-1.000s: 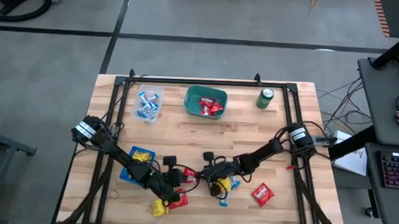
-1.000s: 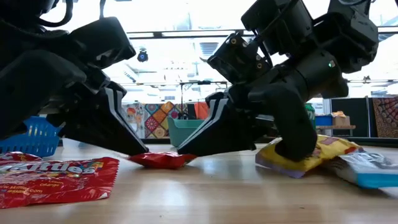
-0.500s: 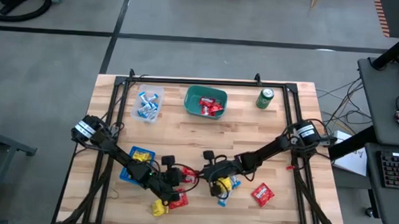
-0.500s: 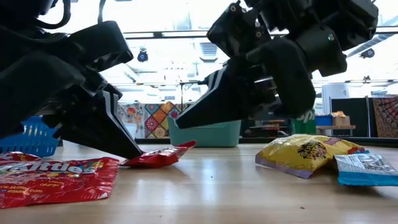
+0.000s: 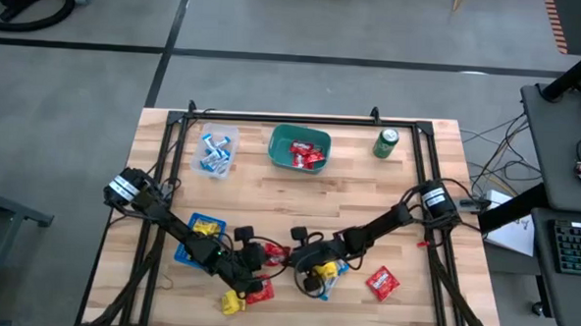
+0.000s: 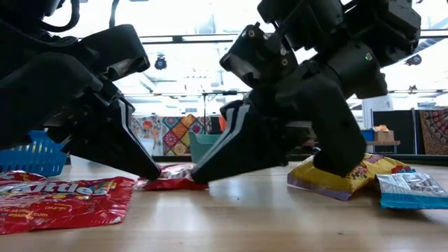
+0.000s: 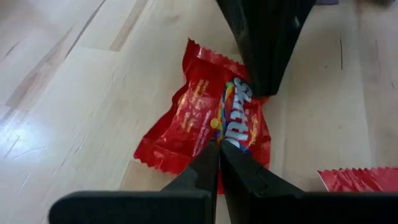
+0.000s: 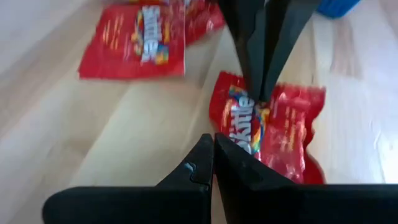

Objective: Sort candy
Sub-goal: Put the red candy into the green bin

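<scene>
A red candy packet (image 7: 208, 118) lies flat on the table near its front middle, between my two grippers. My left gripper (image 7: 219, 147) is shut, with its tips on the packet's left end (image 6: 155, 183). My right gripper (image 8: 213, 138) is also shut and comes from the table's right. Its tips are at the packet's right end (image 6: 192, 183). Each wrist view shows the other arm's shut fingers (image 7: 264, 59) (image 8: 260, 56) at the packet's far end. A yellow packet (image 6: 346, 175) and a blue-and-white wrapper (image 6: 413, 190) lie beside the right gripper. My left gripper sets its shut fingertips on the packet's left edge (image 7: 205, 158), slanting down from the table's left. The packet lies flat on the wood. Whether a layer is pinched, I cannot tell. My right gripper touches the packet's right edge (image 8: 225, 121) with its shut fingertips, slanting down from the table's right. Pinched or only pressed, I cannot tell.
At the back stand a clear tub of blue-and-white candy (image 5: 215, 152), a green bowl with red packets (image 5: 299, 149) and a green can (image 5: 387, 143). A blue basket (image 5: 204, 228) holds yellow packets. Loose red (image 5: 384, 282) (image 6: 63, 199) and yellow (image 5: 230, 303) packets lie near the front.
My right gripper rose off the red packet, then came back down and toward the table's left onto its right end. The packet's right end had tipped up half a second ago and now lies flat. My left gripper stayed at the left end.
</scene>
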`<action>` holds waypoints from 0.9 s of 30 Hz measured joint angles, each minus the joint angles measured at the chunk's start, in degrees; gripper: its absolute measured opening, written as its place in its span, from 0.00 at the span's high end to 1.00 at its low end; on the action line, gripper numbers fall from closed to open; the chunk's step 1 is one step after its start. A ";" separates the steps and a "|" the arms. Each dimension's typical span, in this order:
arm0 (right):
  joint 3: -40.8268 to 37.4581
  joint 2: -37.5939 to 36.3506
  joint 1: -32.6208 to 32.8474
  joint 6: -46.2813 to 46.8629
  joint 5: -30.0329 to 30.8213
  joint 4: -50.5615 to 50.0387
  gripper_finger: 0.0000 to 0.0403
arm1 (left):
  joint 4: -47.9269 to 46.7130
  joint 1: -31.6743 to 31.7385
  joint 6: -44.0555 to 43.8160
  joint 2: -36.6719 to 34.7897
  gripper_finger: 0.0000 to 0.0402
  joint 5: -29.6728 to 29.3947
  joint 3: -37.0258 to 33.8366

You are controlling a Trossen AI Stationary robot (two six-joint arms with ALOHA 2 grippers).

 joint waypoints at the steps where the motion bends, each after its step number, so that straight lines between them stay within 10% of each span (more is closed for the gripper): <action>1: 0.00 -0.05 0.00 0.40 0.28 -0.93 0.98 | -0.22 0.00 -0.02 -0.01 1.00 0.13 0.00; 27: -0.17 -12.88 0.15 0.35 0.40 -12.57 0.98 | -2.20 0.00 6.50 -7.13 1.00 -0.30 1.35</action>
